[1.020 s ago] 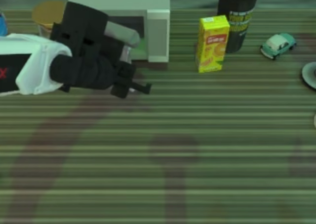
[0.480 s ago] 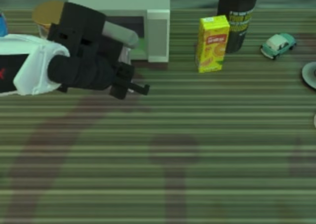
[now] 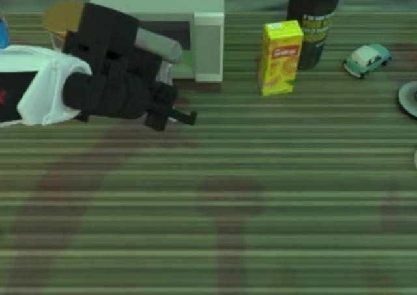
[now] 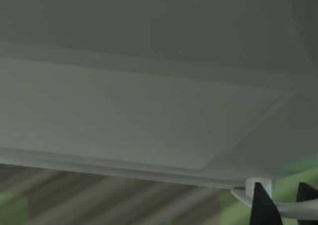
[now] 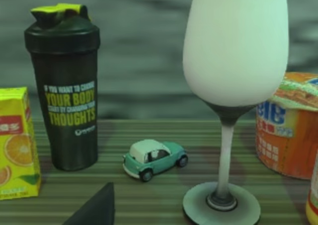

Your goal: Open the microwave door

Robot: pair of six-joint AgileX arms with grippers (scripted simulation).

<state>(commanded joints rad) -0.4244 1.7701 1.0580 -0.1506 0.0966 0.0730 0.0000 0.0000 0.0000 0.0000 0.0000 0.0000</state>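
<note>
A: Where does the microwave (image 3: 171,21) stand?

B: At the back of the table (image 3: 260,197), left of the middle. The left arm reaches across its front from the table's left side, and the left gripper (image 3: 176,116) hangs just before the lower front edge of the oven.

A: And the microwave door (image 4: 149,111)?

B: In the left wrist view it fills nearly the whole picture as a pale panel with a greyish window, seen from very close and slanted. From above the arm hides most of it, so how far it is swung out cannot be told. The dark inside of the oven shows beside the narrow right panel.

A: Are the left fingers clamped on anything?

B: Two dark fingertips (image 4: 259,205) show at the door's lower corner with a pale curved handle between them, a gap apart. Whether they press on it cannot be told.

A: What containers are on the table?

B: A yellow juice carton (image 3: 281,56) stands upright right of the microwave, a black shaker bottle (image 3: 315,18) with its lid on just behind it. Farther right a wine glass (image 5: 233,86) stands filled white nearly to its rim, and an orange tub (image 5: 288,130) stands beyond it. Nothing shows what the carton, bottle or tub hold.

A: Anything else?

B: A small teal toy car (image 3: 367,59) sits between bottle and glass. The right gripper shows only a dark tip in its own wrist view; its fingers cannot be judged.
</note>
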